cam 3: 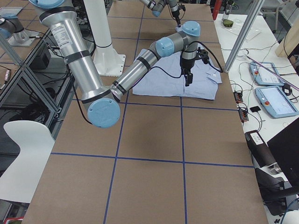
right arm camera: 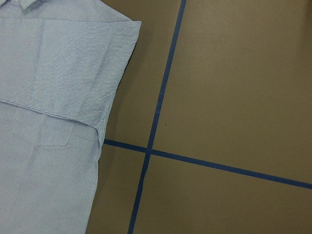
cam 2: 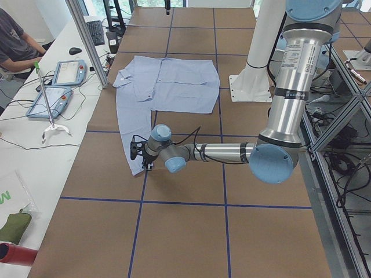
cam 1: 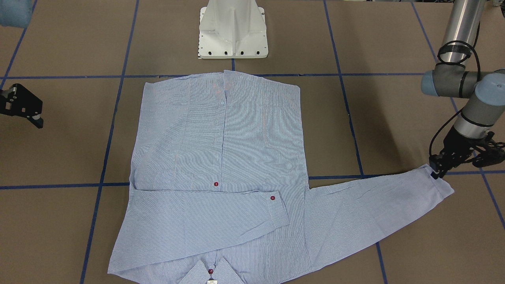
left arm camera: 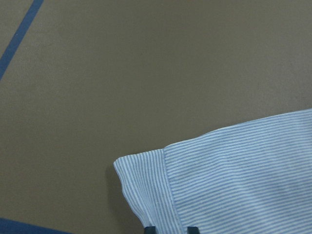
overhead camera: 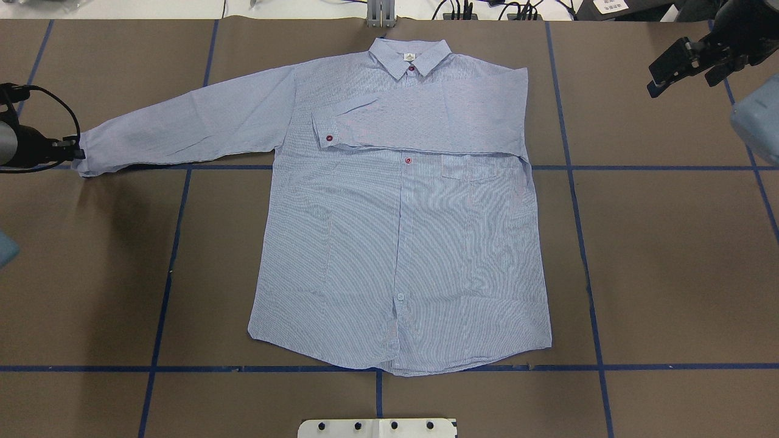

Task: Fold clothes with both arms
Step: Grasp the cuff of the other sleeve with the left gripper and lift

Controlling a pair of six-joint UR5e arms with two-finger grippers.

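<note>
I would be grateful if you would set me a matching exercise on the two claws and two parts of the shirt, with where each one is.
Things:
1. left claw
2. right claw
3. folded sleeve
4. collar

Places:
A. above bare table, off the shirt
B. across the chest
C. at the cuff of the outstretched sleeve
D. at the shirt's end away from the base

Pairs: 1-C, 2-A, 3-B, 4-D.

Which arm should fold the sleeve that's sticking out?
Left. The left pincer sits right at the cuff of that sleeve; the right pincer hangs away, beyond the shirt's other side.
</note>
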